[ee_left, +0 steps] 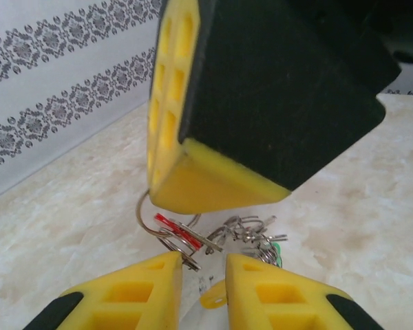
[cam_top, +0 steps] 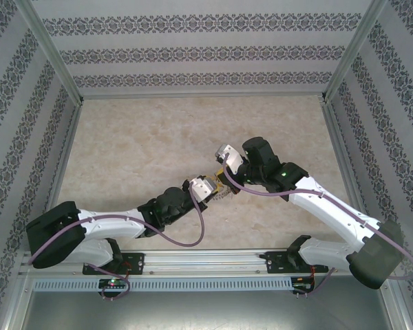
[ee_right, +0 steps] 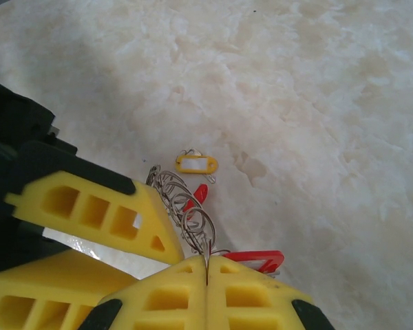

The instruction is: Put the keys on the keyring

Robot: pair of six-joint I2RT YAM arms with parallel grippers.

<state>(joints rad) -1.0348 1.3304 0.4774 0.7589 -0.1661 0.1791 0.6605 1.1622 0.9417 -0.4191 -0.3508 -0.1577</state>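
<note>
The keyring (ee_right: 193, 216) is a bunch of silver wire loops hanging over the marble table. My right gripper (ee_right: 206, 271) is shut on one of its wires, and its yellow and black finger (ee_left: 261, 110) looms over the bunch in the left wrist view. Keys with tags hang from the keyring (ee_left: 146, 210): a red tag (ee_left: 172, 228), a green one (ee_left: 279, 247), and another red tag (ee_right: 258, 260) beside my right fingertips. A yellow tag (ee_right: 197, 163) hangs from the bunch. My left gripper (ee_left: 203, 265) stands just in front of the loops with its jaws a narrow gap apart, and the yellow tag (ee_left: 215, 297) hangs beyond that gap. Both grippers meet at mid-table (cam_top: 221, 184).
The pale marble table (cam_top: 138, 144) stretches to patterned walls (cam_top: 193, 55) on three sides, with metal posts at the corners. The arm bases sit on a rail (cam_top: 206, 265) at the near edge.
</note>
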